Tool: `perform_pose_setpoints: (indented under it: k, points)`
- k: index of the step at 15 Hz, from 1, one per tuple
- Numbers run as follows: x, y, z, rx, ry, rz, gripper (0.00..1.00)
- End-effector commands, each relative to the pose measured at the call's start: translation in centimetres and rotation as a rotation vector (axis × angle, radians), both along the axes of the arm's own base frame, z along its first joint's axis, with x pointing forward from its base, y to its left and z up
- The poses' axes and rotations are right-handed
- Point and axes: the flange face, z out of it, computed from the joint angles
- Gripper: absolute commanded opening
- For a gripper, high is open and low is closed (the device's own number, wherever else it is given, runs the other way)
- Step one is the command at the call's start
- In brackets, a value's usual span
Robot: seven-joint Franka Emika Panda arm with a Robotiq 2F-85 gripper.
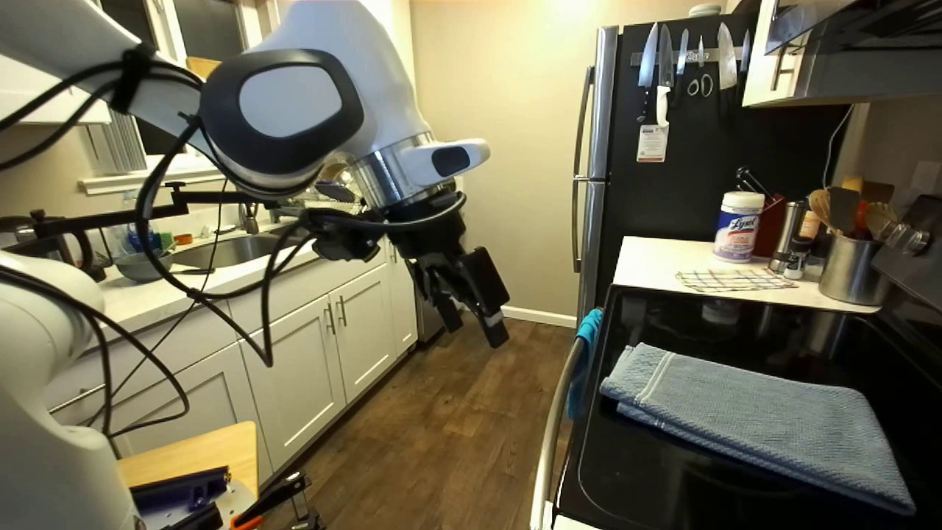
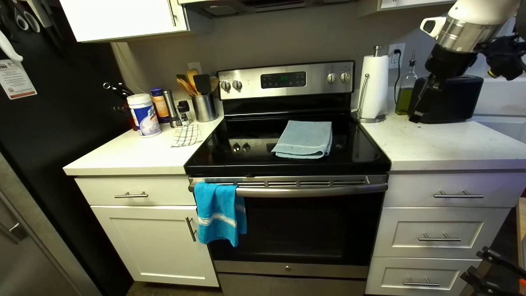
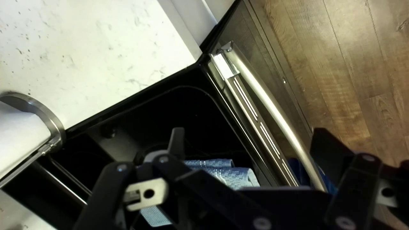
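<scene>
Fingers (image 1: 497, 334) wide, empty, seemingly pre-grasp; reaching folded towel (image 1: 758, 419), lower right in an exterior view, would need descent.

Blue-grey towel (image 1: 758, 423), textured, folded into a flat, layered rectangle; lies on the black stovetop (image 1: 640, 475), its pale-striped end toward the front edge, layers slightly offset.

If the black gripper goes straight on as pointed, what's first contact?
Probably the front edge of the black glass-topped stove, near its curved metal handle; depth is hard to judge.
</scene>
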Motion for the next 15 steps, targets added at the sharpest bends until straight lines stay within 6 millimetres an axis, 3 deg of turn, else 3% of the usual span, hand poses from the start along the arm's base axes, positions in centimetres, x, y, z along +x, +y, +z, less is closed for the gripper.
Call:
perform_pose_setpoints:
  k: [1,9,15]
  points:
    - [2.5,0.1,-1.3,-0.031,-0.066,0.048,1.00]
    - [8.1,-0.9,-5.1,-0.155,-0.099,0.174,1.00]
    - [11.5,0.0,-7.7,-0.224,-0.080,0.178,1.00]
